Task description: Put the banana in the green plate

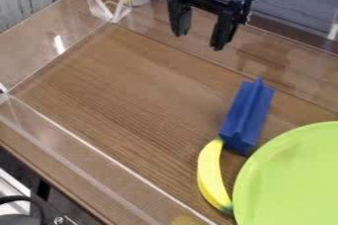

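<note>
Starting the reach step: end effector (200, 29) hangs over the far part of the table (119, 101), pointing down, jaws spread wide and empty, nothing between them

Banana (211, 177) lies well apart from it, at the near edge of the table, flat on the wood, its right side touching or just beside the rim of the plate (297, 180). Upper end of the banana sits right at the near end of the blue block (247, 113); cannot tell if they touch. Not on the plate yet, so the task looks barely begun, my read

Next move calls for bringing the end effector toward the camera and right, over the banana's middle, then down with the jaws set across the narrow width of the curve. Tight spot: block on the far end, plate rim along one side, so finger clearance looks thin; a bump could shove the block or lift the plate edge. After that only a short lift and carry to the right is needed

Banana looks small, curved, smooth yellow, darker greenish at the low tip near the picture's bottom edge, toy-like, roughly as long as the block. Plate is large, round, lime green, partly cut off by the frame
</note>
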Controlling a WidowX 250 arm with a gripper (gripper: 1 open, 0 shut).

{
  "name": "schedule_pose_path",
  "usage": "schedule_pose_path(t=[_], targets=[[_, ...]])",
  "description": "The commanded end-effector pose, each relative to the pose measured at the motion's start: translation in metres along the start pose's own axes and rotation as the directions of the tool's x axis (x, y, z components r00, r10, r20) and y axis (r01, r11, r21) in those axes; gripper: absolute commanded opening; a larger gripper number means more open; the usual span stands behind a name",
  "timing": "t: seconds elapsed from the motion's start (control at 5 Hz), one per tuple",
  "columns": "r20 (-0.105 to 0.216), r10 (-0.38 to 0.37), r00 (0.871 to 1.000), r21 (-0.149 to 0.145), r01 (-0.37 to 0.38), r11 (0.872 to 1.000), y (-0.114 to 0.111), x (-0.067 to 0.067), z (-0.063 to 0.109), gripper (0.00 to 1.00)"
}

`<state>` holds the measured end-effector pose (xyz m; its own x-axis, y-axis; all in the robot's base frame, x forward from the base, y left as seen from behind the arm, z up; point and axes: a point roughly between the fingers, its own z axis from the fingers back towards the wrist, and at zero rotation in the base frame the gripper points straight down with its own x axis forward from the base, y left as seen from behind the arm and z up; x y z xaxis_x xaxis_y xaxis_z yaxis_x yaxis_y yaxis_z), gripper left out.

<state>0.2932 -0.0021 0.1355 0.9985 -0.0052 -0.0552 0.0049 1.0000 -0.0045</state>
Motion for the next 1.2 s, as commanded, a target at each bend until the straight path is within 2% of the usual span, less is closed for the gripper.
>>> schedule_pose_path(t=[0.0, 0.2, 0.4, 0.6, 0.8, 1.0], targets=[[-0.032, 0.007, 0.999, 0.000, -0.007, 1.000, -0.002, -0.004, -0.012, 1.00], [-0.051, 0.130, 0.990, -0.012, -0.131, 0.991, -0.017, -0.028, -0.023, 1.00], [-0.037, 0.276, 0.961, -0.025, -0.277, 0.961, -0.034, -0.051, -0.027, 1.00], [-0.020, 0.421, 0.907, -0.046, -0.421, 0.906, -0.047, -0.068, -0.029, 1.00], [-0.020, 0.487, 0.873, -0.059, -0.487, 0.871, -0.056, -0.075, -0.036, 1.00], [-0.014, 0.568, 0.823, -0.080, -0.567, 0.820, -0.066, -0.078, -0.045, 1.00]])
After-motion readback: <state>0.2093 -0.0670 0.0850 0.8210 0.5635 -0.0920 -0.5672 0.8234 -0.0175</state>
